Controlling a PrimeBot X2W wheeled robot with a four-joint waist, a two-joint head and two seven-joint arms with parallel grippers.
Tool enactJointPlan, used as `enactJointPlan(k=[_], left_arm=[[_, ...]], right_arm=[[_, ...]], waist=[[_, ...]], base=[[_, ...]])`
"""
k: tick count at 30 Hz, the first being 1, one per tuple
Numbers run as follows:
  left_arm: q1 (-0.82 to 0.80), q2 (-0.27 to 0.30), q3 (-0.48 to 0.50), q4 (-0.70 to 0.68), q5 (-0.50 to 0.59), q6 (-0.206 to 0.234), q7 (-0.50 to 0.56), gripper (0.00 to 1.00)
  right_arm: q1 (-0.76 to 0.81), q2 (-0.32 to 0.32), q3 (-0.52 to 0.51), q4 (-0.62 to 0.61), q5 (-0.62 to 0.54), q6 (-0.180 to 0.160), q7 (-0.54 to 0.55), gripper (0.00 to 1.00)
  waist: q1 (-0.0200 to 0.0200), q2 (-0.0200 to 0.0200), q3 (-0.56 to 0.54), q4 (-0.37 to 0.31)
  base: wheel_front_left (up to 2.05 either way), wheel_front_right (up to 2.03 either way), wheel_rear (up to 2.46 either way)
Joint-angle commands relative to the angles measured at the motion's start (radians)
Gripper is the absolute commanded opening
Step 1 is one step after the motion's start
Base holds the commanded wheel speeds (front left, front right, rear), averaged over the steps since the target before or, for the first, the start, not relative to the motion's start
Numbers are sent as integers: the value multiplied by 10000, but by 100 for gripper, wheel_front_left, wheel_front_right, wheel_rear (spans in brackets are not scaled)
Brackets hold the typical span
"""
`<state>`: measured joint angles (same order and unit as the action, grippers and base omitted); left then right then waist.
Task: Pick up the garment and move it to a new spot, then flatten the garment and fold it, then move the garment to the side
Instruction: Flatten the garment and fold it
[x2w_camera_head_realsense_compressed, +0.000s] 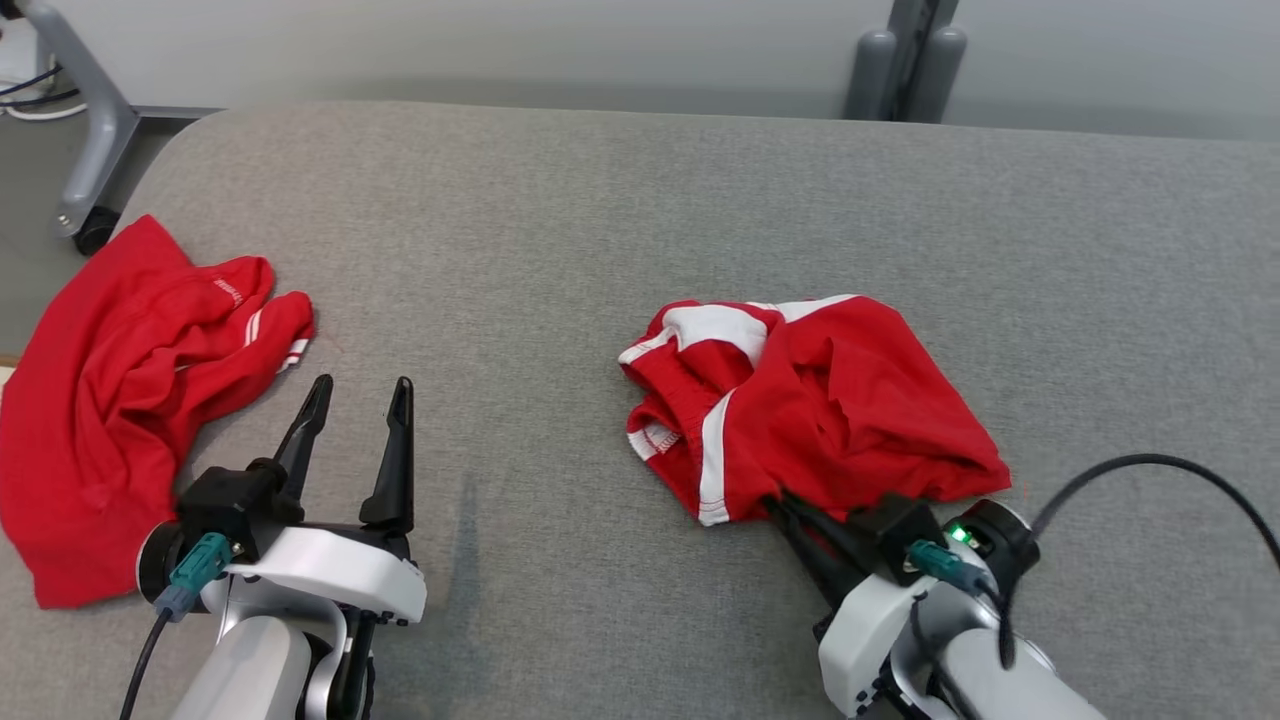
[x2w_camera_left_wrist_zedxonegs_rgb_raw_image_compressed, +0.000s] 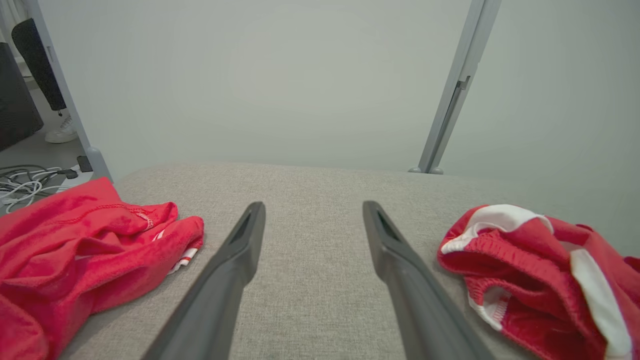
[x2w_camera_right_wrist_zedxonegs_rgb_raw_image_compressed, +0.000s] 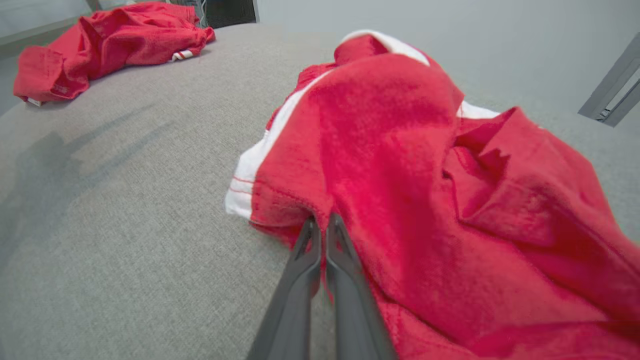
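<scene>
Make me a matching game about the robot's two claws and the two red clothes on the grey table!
Things
1. left claw
2. right claw
3. garment with big white stripes
4. mostly red garment

Places or states
A. bunched up at the robot's far left
B. wide open, holding nothing
C. pinched shut on a red hem
D. heaped on the robot's right side

Right pairs: 1-B, 2-C, 3-D, 4-A
</scene>
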<state>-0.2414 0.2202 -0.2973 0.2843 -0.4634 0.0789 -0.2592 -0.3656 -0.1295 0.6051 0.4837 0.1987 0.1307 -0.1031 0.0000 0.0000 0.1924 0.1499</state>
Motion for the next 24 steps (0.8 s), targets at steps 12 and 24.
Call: enactJointPlan(k=[12,24], left_arm=[[-116,112,192,-22,135,-57,-58,100],[-259,146,173,-81,180,-37,-63,100]], right_arm=[[1299,-227,-3255,-2377,-371,2,168,0],[1901,215,-6223,-2244,-424,2,572,0]], waist=[[0,0,-12,-744],[0,0,188,-789]], base=[[0,0,0],[0,0,0]])
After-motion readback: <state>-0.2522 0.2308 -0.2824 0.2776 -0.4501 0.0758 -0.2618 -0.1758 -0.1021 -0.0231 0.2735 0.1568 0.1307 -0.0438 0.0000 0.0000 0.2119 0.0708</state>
